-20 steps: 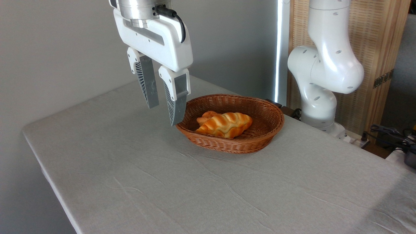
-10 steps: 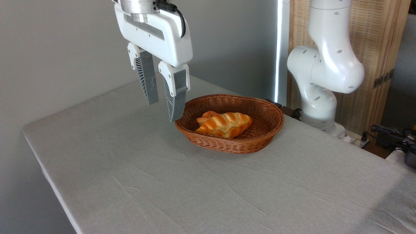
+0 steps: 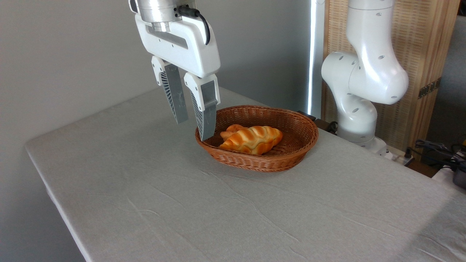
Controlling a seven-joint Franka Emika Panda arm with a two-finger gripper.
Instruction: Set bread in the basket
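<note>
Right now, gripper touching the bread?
Apart. The fixed camera shows the gripper open and empty, fingertips at the basket's left rim; the bread lies inside with bare wicker between them.

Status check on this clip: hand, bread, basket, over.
Hand open, empty, hanging above the basket's left rim. Bread lying inside the basket, small bun behind it. Nothing in the way.
</note>
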